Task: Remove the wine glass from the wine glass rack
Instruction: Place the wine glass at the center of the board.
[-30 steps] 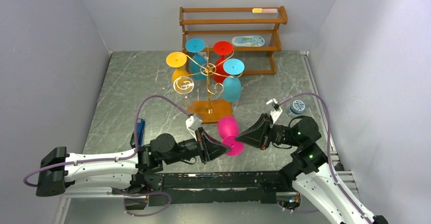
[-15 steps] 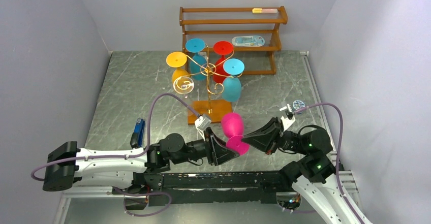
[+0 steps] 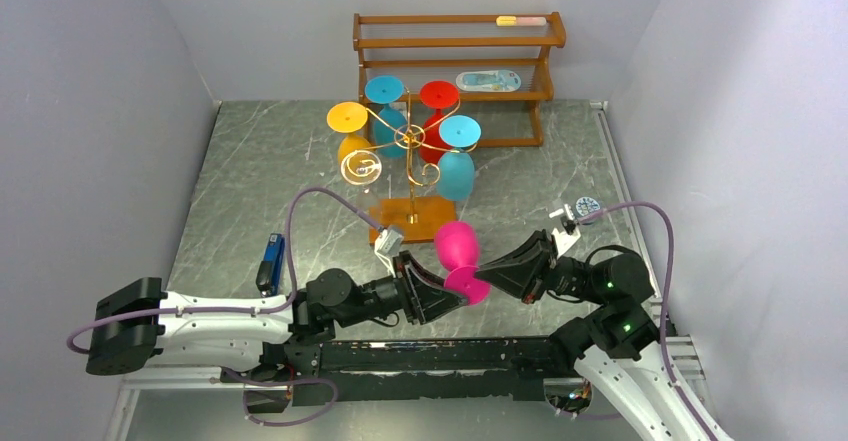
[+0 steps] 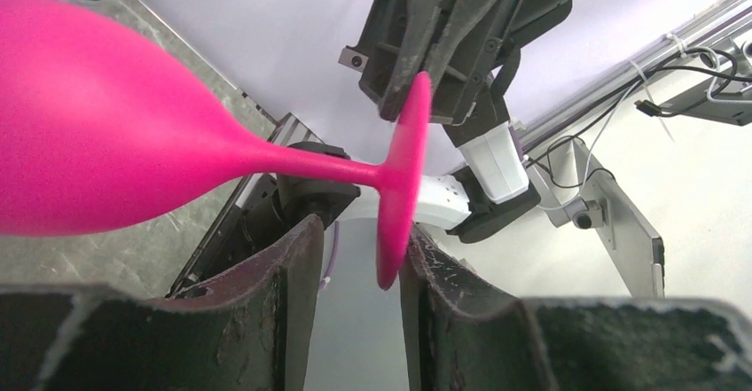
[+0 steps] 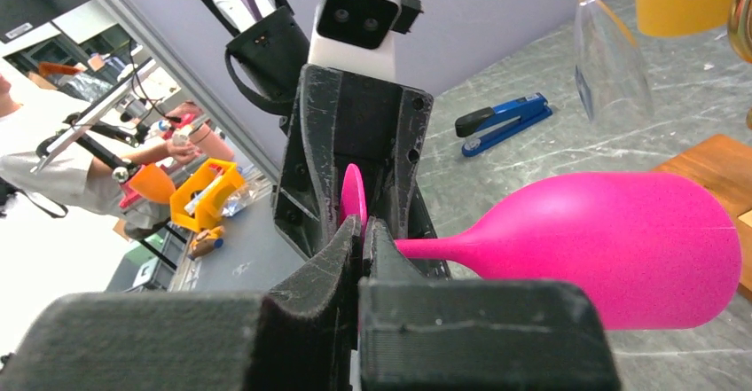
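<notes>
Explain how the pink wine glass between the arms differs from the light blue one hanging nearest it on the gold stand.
The opaque hot pink stemmed wine glass lies sideways in the air; the opaque light blue stemmed wine glass hangs upside down. The pink one's foot is pinched by the right arm's fingers; the blue one hangs from the gold wire rack. Both share one stemmed shape.

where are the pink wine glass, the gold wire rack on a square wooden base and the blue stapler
pink wine glass (image 3: 455, 244): top view, on its bowl
gold wire rack (image 3: 400, 211): top view, on its wooden base
blue stapler (image 3: 271, 261): top view, on its body
</notes>
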Controlling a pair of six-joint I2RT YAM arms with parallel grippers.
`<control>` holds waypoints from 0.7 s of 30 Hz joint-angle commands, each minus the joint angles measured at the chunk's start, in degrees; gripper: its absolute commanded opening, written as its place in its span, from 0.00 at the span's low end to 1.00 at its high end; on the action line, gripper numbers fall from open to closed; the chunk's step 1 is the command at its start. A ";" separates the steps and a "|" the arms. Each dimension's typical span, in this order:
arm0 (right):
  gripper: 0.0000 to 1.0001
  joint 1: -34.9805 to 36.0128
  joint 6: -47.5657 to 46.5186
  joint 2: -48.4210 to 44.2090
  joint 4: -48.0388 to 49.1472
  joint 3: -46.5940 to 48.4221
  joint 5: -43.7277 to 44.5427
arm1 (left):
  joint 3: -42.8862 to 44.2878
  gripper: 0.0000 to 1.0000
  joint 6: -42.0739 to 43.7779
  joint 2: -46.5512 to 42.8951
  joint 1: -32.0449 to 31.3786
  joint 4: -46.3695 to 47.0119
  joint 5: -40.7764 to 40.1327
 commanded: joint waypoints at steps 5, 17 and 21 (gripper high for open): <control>0.00 0.27 0.21 2.96 -0.34 1.38 -0.13 | 1.89 0.33 5.49 1.13 -0.34 3.50 1.21; 0.45 0.33 1.20 2.10 -3.42 5.72 4.38 | 2.95 0.05 11.58 -1.65 -0.34 -5.60 6.87; 0.58 0.27 -2.76 2.33 -11.23 10.92 11.82 | 1.16 0.05 16.44 -3.99 -0.41 -6.87 13.01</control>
